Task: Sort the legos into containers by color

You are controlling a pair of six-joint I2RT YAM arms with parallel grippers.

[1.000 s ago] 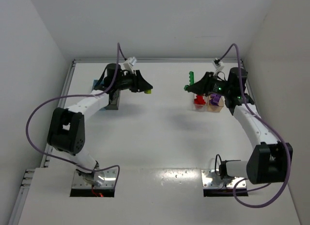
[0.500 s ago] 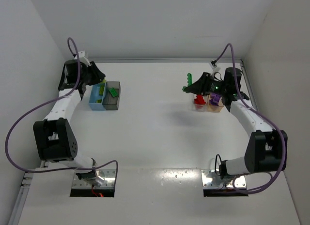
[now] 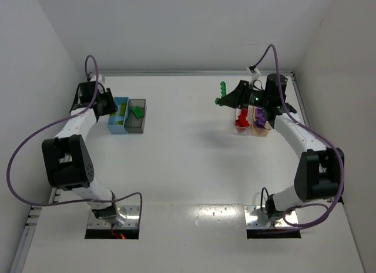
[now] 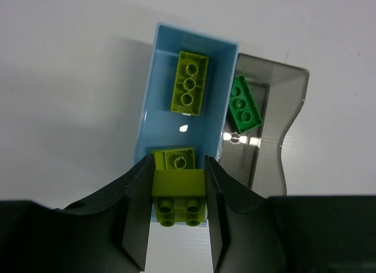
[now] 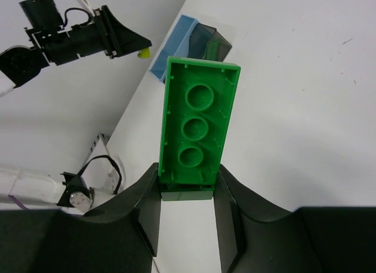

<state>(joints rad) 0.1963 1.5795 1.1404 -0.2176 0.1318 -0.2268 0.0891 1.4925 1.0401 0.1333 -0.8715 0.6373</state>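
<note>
White table; white walls behind and either side of it; grey strip along its far edge.

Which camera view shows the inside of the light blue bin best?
The left wrist view: it looks straight down into the light blue bin, showing its floor and the yellow-green bricks inside. The top external view shows it small. The right wrist view shows only its outer wall, far away.

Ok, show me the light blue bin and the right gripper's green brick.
light blue bin (image 4: 161, 126), left wrist view, bare floor.
green brick (image 5: 198, 130), right wrist view, middle of its underside.
</note>
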